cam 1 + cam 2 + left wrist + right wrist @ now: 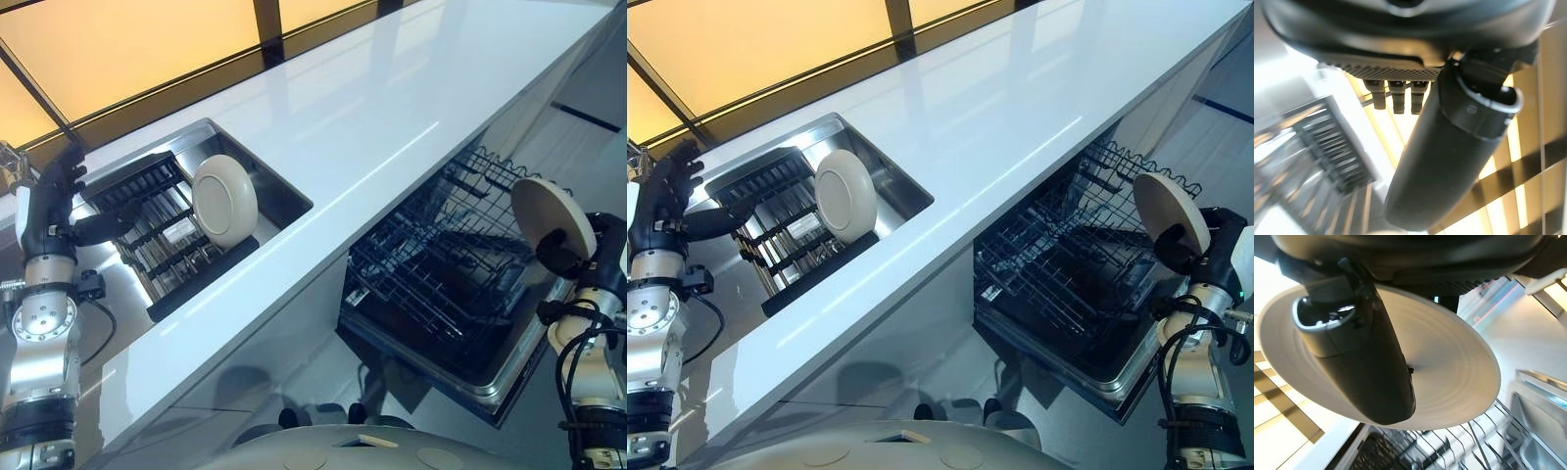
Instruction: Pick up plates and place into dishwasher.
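Note:
A cream plate (224, 201) stands on edge in the dark drying rack (157, 230) inside the steel sink (284, 186). My left hand (54, 206) hovers at the rack's left end, fingers straight, thumb (1449, 147) out toward the rack, holding nothing. A second cream plate (552, 215) is pinched in my right hand (573, 255) above the right side of the open dishwasher's wire basket (441, 264). In the right wrist view the thumb (1371, 357) lies across that plate's face (1449, 367).
The long white counter (392, 108) runs from the sink to the far right. Below its front edge the dishwasher door (490, 377) hangs open with the lower basket pulled out. A dark window frame (265, 24) borders the counter's back.

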Available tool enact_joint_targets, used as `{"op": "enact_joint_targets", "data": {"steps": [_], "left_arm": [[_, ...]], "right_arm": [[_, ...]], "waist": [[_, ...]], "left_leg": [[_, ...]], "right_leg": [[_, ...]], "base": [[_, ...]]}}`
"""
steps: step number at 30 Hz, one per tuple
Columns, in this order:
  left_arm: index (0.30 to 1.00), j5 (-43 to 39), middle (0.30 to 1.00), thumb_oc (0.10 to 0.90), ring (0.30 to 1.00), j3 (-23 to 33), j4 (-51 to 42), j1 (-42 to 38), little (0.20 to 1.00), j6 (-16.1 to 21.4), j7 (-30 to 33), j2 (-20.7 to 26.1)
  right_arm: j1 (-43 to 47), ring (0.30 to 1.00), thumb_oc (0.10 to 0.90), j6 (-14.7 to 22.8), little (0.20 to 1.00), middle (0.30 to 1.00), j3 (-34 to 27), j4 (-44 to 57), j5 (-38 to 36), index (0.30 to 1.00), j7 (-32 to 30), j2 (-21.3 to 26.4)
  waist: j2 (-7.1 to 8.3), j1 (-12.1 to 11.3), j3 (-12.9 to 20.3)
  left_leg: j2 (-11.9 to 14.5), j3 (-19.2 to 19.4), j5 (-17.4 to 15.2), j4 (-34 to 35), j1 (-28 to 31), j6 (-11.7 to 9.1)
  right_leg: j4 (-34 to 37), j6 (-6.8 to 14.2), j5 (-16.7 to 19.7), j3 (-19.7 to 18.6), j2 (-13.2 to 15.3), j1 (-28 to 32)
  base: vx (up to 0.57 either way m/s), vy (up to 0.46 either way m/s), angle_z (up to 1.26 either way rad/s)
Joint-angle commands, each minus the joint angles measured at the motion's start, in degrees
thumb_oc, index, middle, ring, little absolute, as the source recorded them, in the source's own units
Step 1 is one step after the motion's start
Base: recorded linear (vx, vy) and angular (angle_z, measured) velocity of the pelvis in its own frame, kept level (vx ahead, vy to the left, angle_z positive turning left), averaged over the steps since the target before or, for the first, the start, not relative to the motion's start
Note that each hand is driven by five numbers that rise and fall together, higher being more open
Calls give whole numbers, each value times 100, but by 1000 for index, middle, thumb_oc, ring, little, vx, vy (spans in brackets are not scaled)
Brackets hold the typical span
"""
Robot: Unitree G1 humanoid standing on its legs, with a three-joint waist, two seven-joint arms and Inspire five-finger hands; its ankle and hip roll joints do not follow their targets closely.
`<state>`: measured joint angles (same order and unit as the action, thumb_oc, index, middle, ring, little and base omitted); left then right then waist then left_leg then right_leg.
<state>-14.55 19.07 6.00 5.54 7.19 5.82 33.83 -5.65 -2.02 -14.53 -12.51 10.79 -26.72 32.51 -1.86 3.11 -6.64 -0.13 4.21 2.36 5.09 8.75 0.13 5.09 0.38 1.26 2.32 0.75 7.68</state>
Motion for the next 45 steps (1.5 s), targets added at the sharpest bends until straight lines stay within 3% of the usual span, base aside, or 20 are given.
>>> {"op": "enact_joint_targets", "data": {"steps": [1, 10, 19, 27, 34, 42, 43, 44, 45], "left_arm": [[900, 33, 900, 800, 900, 63, -37, -160, 900, 404, 74, 395], [900, -70, 900, 800, 900, -53, -96, -74, 900, 329, 178, 150], [900, -56, 900, 800, 900, -268, -151, -178, 900, 187, 228, 215], [900, -111, 900, 800, 900, -613, -137, -448, 900, 15, 189, 435], [900, -173, 900, 800, 900, -781, -219, -561, 900, -120, 138, 569], [900, -272, 900, 800, 900, -932, -254, -677, 900, -236, 73, 706], [900, -278, 900, 800, 900, -952, -245, -704, 900, -236, 67, 713], [900, -278, 900, 800, 900, -965, -255, -718, 900, -241, 68, 714], [900, -312, 900, 800, 900, -983, -266, -730, 900, -239, 44, 731]], "right_arm": [[373, 300, 100, 365, 200, 300, 136, 58, 304, 300, 114, 378], [541, 300, 100, 136, 200, 300, 718, -384, 228, 300, 556, 227], [911, 300, 100, -124, 200, 300, 1234, -886, 207, 300, 817, 364], [1690, 300, 100, -453, 200, 300, 1676, -2311, -34, 300, 727, 752], [2109, 300, 100, -966, 200, 300, 1860, -3680, -191, 300, 1066, 919], [2355, 300, 100, -973, 200, 300, 1992, -4505, -144, 300, 1317, 1001], [2391, 844, 734, -1005, 834, 844, 2031, -4545, -133, 844, 1420, 1023], [2410, 844, 734, -1027, 834, 844, 2052, -4552, -125, 844, 1464, 1032], [2457, 900, 800, -1002, 900, 900, 2116, -4599, -126, 900, 1521, 1065]], "waist": [[201, -97, 469], [238, -243, 387], [237, -411, 351], [211, -656, 331], [175, -838, 264], [128, -942, 192], [123, -942, 175], [121, -944, 166], [113, -947, 150]], "left_leg": [[-326, -118, -261, -9, -116, 67], [-312, -187, -241, -14, -112, 56], [-311, -288, -222, -22, -127, 43], [-325, -402, -216, -26, -126, 18], [-336, -517, -179, -21, -143, 2], [-357, -625, -196, -19, -114, 2], [-357, -633, -190, -16, -109, -2], [-361, -632, -130, -13, -141, -1], [-364, -639, -126, -10, -133, -5]], "right_leg": [[-364, 379, -85, 173, -41, -209], [-395, 355, -107, 290, -24, -174], [-420, 337, -140, 428, -4, -141], [-352, 328, -126, 614, 19, -60], [-318, 305, -136, 736, 26, 4], [-303, 309, -178, 807, 37, 82], [-301, 311, -172, 811, 38, 85], [-306, 309, -122, 821, 43, 50], [-297, 313, -117, 827, 45, 61]], "base": [[0, 0, 0], [0, 0, 0], [13, -21, 5], [52, -43, 10], [49, -41, 13], [29, -28, 10], [-13, -13, 6], [-50, -1, 7], [-47, 5, 5]]}}
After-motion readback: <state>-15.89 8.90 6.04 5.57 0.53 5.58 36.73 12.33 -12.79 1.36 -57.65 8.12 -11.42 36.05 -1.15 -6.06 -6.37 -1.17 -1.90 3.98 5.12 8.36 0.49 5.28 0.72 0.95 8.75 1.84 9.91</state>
